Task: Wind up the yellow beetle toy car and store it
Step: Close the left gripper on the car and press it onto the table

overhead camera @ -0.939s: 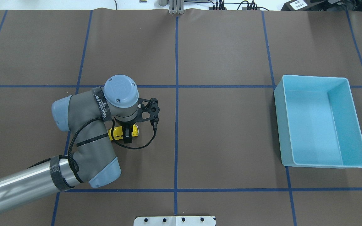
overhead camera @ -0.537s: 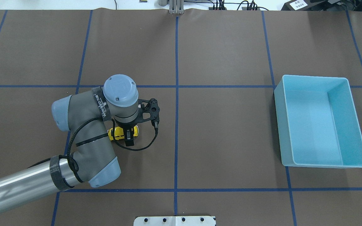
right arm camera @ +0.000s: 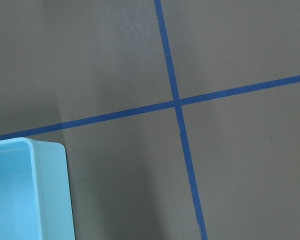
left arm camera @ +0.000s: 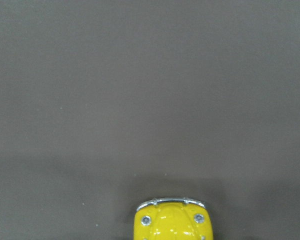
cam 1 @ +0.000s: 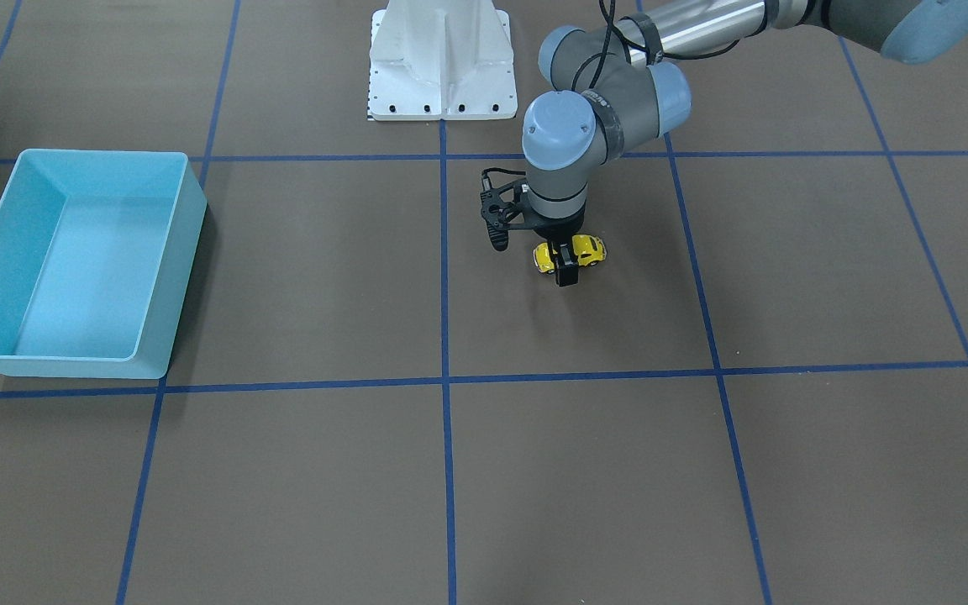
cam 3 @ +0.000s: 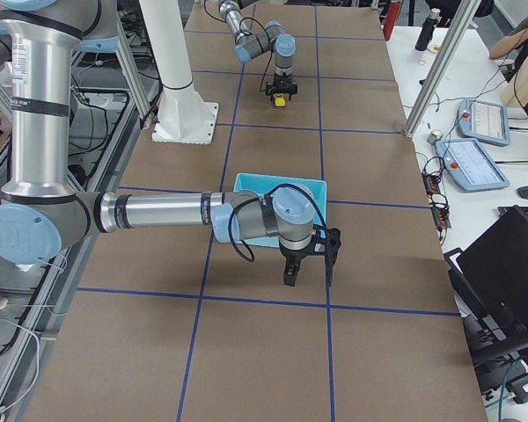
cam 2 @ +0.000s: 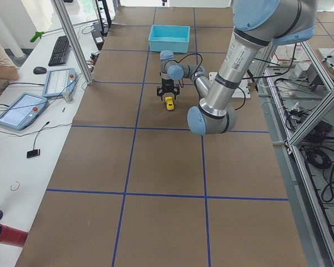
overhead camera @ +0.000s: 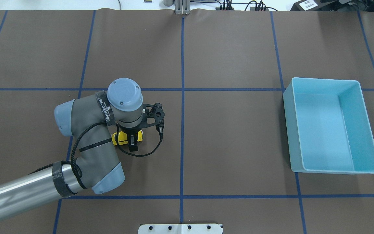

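The yellow beetle toy car (overhead camera: 120, 138) stands on the brown table mat, left of the centre line. It also shows in the front view (cam 1: 590, 248) and in the left wrist view (left arm camera: 172, 224), where only its bumper end is seen. My left gripper (overhead camera: 132, 139) points straight down over the car, with its black fingers (cam 1: 566, 270) still open around the car's sides. My right gripper (cam 3: 308, 262) shows in the exterior right view, just past the blue bin. I cannot tell whether it is open or shut.
An empty light-blue bin (overhead camera: 323, 80) stands at the right side of the table, also in the front view (cam 1: 106, 155) and the right wrist view (right arm camera: 45, 200). Blue tape lines mark a grid on the mat. The robot's white base plate (cam 1: 440, 59) is at the near edge.
My left gripper has settled a touch lower around the car. The car stays in the same place.
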